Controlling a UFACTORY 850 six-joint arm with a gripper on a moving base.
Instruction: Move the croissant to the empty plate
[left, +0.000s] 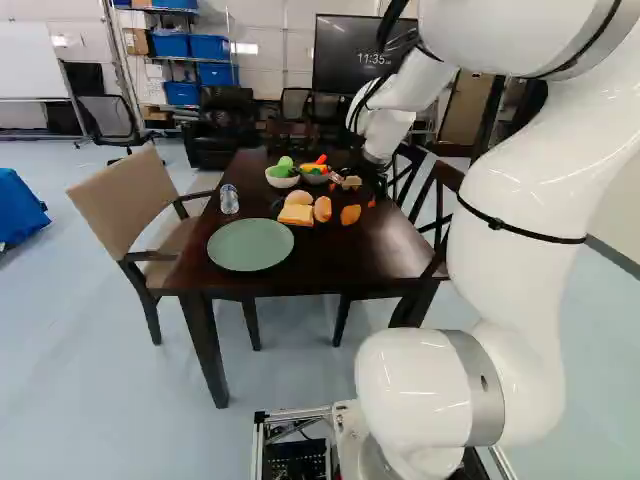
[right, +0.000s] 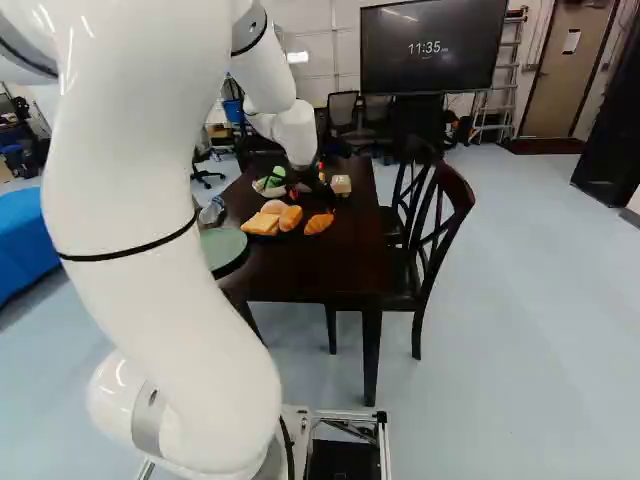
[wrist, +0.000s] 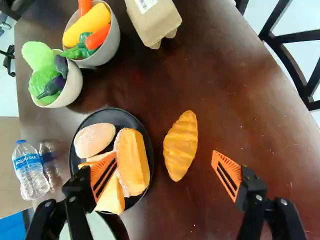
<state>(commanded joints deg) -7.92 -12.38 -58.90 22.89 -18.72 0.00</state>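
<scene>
Green plate (left: 250, 246) whole only in left base view

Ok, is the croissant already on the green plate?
No, the croissant lies on the bare tabletop, beside the black plate of bread, not on the green plate.

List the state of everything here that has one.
Pincer: open
Croissant: on the table, ungripped
Green plate: empty
Black plate: holding bread
Corn bowl: filled
Lettuce bowl: filled
Water bottle: on its side, capped
Egg carton: apparently closed
Wall screen: on
</scene>
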